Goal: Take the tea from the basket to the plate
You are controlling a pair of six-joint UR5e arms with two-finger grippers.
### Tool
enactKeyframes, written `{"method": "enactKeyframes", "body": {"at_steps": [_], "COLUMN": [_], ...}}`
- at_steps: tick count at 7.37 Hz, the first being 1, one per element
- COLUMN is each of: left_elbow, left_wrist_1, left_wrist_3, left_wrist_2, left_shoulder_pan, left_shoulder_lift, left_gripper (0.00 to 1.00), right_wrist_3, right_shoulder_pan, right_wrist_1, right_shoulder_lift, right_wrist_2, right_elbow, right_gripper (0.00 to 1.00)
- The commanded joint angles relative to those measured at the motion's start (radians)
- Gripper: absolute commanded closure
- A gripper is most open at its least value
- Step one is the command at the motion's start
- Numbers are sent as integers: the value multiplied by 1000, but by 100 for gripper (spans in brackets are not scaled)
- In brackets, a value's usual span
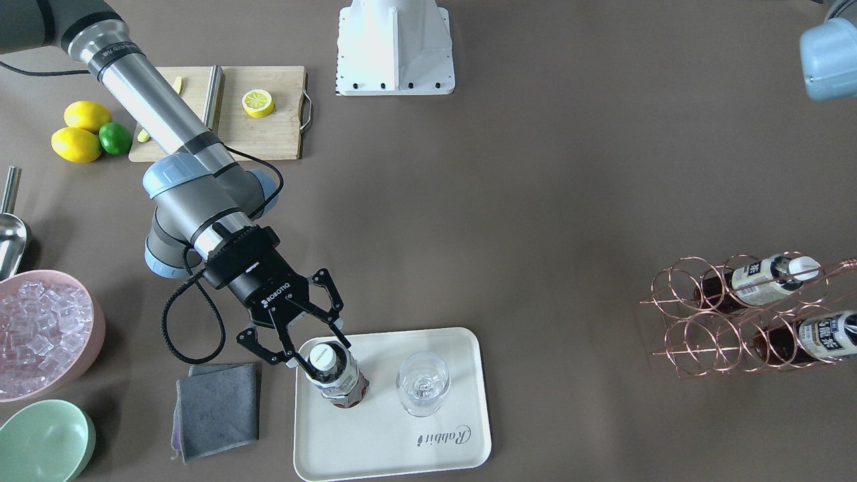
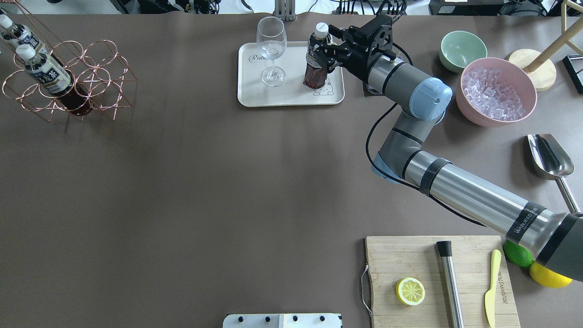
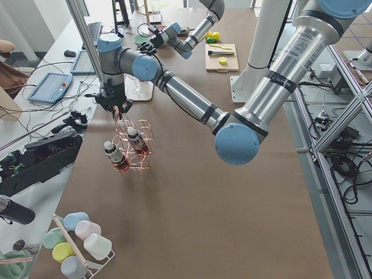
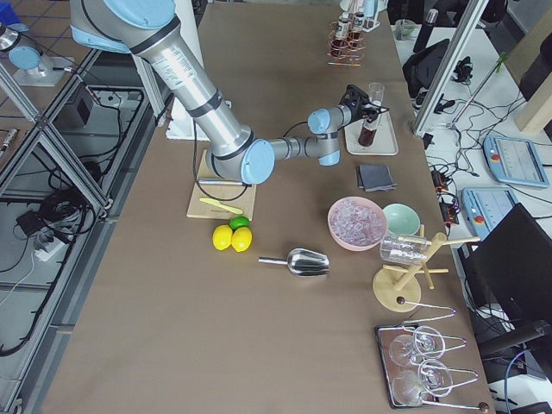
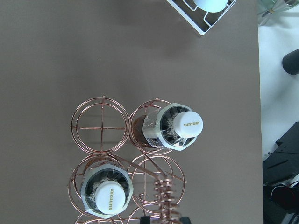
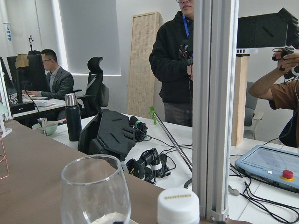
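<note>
The tea [image 1: 343,387] stood upright, cap up, on the tray [image 1: 375,435] beside a glass [image 1: 422,385]; two bottles [image 1: 770,280] sat in the basket [image 1: 710,314]. The right tool [image 1: 326,356] flanked the tea and the left tool [image 3: 118,109] hung over the basket; I couldn't tell either's grip.

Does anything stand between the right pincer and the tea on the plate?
Nothing visible. The right pincer flanks the tea, upright on the plate; the wine glass stands apart, on the tea's other side.

Capped tea [image 6: 178,205] beside wine glass [image 6: 96,189]
</note>
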Motion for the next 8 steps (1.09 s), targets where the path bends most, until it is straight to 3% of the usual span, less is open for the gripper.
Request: {"method": "enactKeyframes", "body": {"at_steps": [1,2,5,6,7,8], "left_elbow": [130,153,175,173,173,172], "left_wrist_1": [-108,-121,-139,-139,-139,-135], "left_wrist_3": [34,40,76,54,48,45], "left_wrist_2": [0,0,0,0,0,2], "left_shoulder_pan": [-25,-34,-42,-42,-42,-42], "left_shoulder_lift": [-6,-9,-16,-16,-15,-15], "left_gripper": [100,100,100,100,100,100], "right_wrist_3": [79,79,79,80,79,67], "right_shoulder_pan": [27,53,135,152,178,204], "right_wrist_1": [-28,-43,-169,-224,-312,-482], "right_shoulder_lift": [-3,-3,-77,-84,-84,-82], "right_wrist_2": [4,20,249,318,439,595], "right_elbow": [3,6,160,161,164,187], "right_gripper": [0,0,0,0,0,0]}}
